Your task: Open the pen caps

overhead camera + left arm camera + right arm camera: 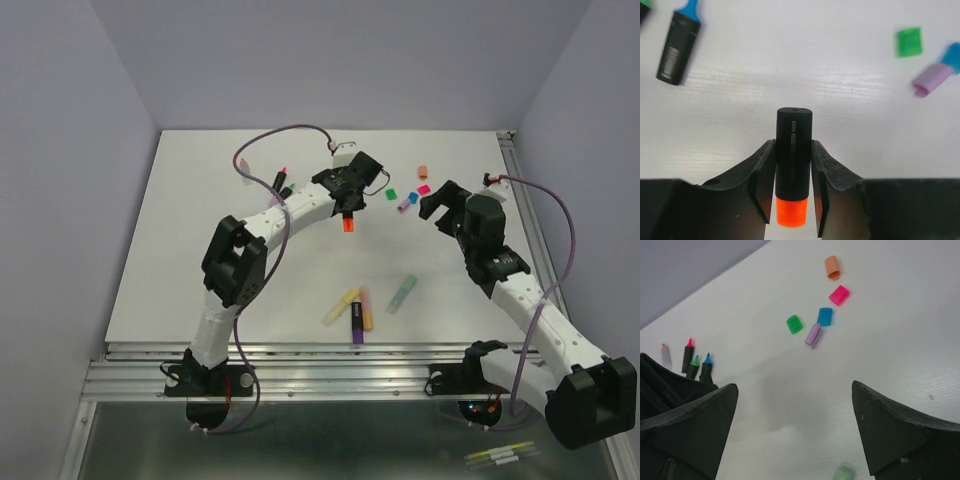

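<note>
Starting at the left for us: three stubby black-barrelled pens (694, 367) lie uncapped on the matte white, faintly ribbed tabletop (200, 220), with their pink, green and blue tips bare. The left arm (235, 265) bends at the elbow and reaches toward one o'clock. Its left pincer (793, 150) pinches a smooth black pen (794, 135) across the barrel, and the blocky orange cap (791, 211) is on it, pointing back at the wrist. At six o'clock from it, three pastel pens (366, 310) and a black one with a purple cap lie loosely bunched. At three o'clock of that pincer sit five loose caps (813, 334). They're green, purple, blue, pink and orange, boxy plastic, with blue right against purple. The right arm (520, 290) stretches toward eleven o'clock. We see the right pincer (795, 390) spread wide with nothing between its fingers, hovering near those caps.
</note>
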`<control>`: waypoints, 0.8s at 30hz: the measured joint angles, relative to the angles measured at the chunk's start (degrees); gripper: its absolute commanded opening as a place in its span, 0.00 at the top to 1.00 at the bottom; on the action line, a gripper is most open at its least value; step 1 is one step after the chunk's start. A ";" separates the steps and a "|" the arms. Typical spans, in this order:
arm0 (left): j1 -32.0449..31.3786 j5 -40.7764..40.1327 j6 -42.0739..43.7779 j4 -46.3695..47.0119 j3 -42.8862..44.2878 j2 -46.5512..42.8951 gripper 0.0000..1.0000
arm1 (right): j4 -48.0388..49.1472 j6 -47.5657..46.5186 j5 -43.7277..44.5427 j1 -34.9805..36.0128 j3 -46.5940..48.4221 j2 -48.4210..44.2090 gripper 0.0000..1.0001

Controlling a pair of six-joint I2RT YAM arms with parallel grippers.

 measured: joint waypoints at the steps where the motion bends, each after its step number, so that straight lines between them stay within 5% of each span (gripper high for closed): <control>1: 0.42 -0.87 0.15 0.85 0.00 -2.03 1.00 | 1.51 -0.13 -2.34 0.00 -0.35 -0.55 0.00; 15: 0.02 -2.75 0.68 10.47 -2.75 -14.84 1.00 | 14.71 -0.92 -44.54 0.55 -0.42 13.81 0.00; 24: 0.04 -1.81 -1.25 10.58 -2.75 -14.82 1.00 | 20.17 -0.72 -51.80 2.32 3.54 18.38 0.04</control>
